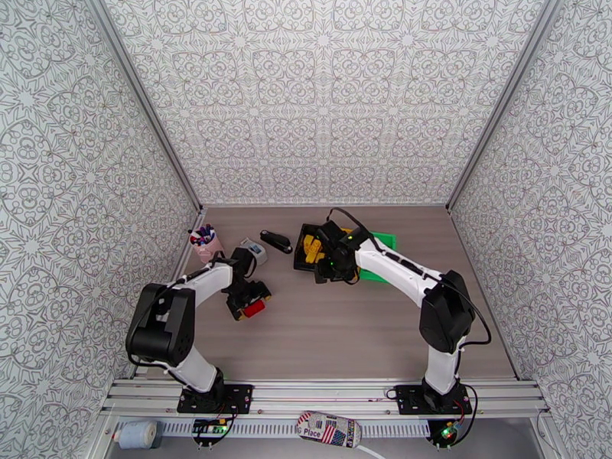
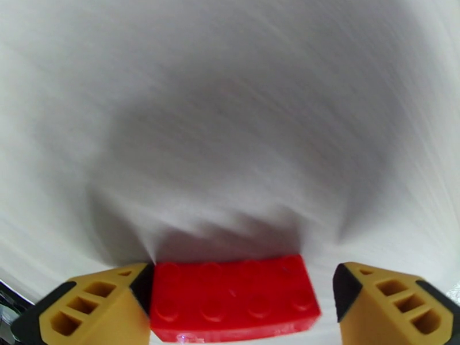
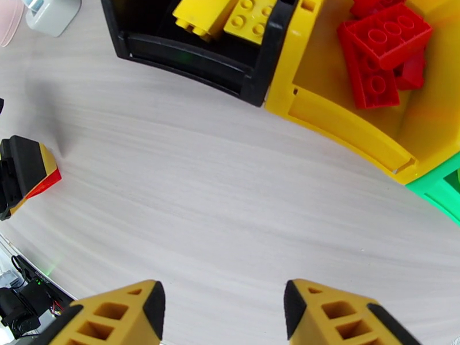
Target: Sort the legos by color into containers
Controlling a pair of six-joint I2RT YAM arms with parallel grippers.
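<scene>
A red lego [image 2: 230,300] lies on the table between my left gripper's fingers. The left finger [image 2: 103,306] touches it and the right finger stands a little apart, so my left gripper [image 2: 244,288] is open around it. From above, that gripper [image 1: 246,304] and red lego [image 1: 255,307] are left of centre. My right gripper [image 3: 224,306] is open with nothing between its fingers, hovering over bare table by the containers [image 1: 334,262]. The black bin [image 3: 190,58] holds yellow legos [image 3: 230,15]. The yellow bin [image 3: 339,119] holds red legos [image 3: 382,47]. The green bin [image 3: 443,188] is at the right edge.
A pink pen cup [image 1: 205,242], a small white box [image 1: 255,250] and a black stapler-like object [image 1: 277,240] stand at the back left. Patterned walls close in the table on three sides.
</scene>
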